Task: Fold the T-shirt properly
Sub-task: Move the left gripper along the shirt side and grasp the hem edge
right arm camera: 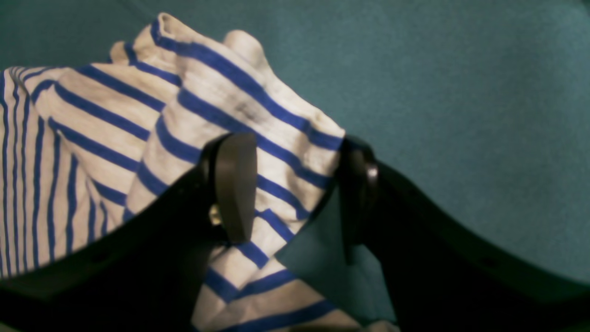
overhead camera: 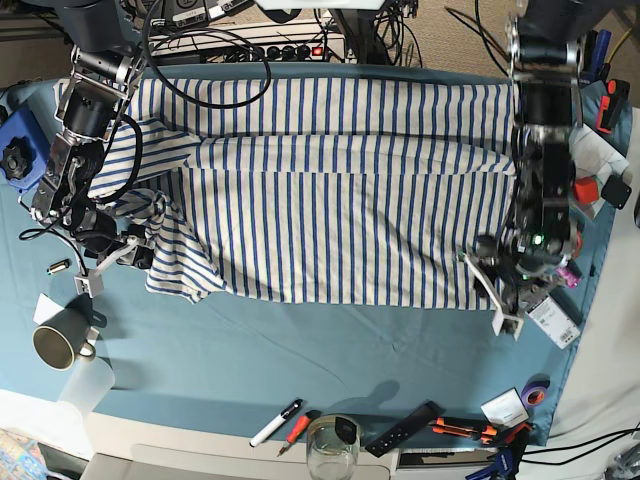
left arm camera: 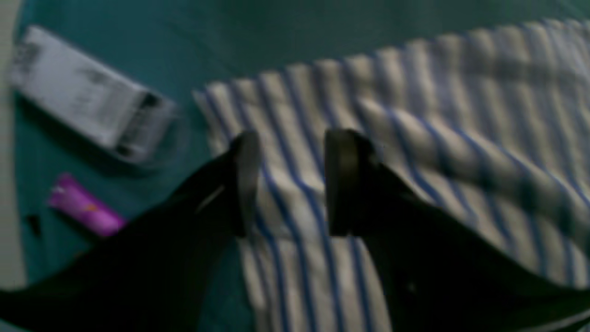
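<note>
Both hands gape unclenched: left hand (left arm camera: 288,184) over the T-shirt (overhead camera: 340,190) hem, right hand (right arm camera: 295,193) straddling a bunched sleeve. Closing here risks pinching several layers, dragging wrinkles.

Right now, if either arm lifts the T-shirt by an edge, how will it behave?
Likely floppy: the T-shirt already lies bunched in soft folds near the right gripper. Probably light, thin cloth. It may drag across the teal table cloth rather than lift whole.

Teal table cloth (overhead camera: 300,350), T-shirt (overhead camera: 340,200), mug (overhead camera: 55,345), markers (overhead camera: 275,423)
</note>
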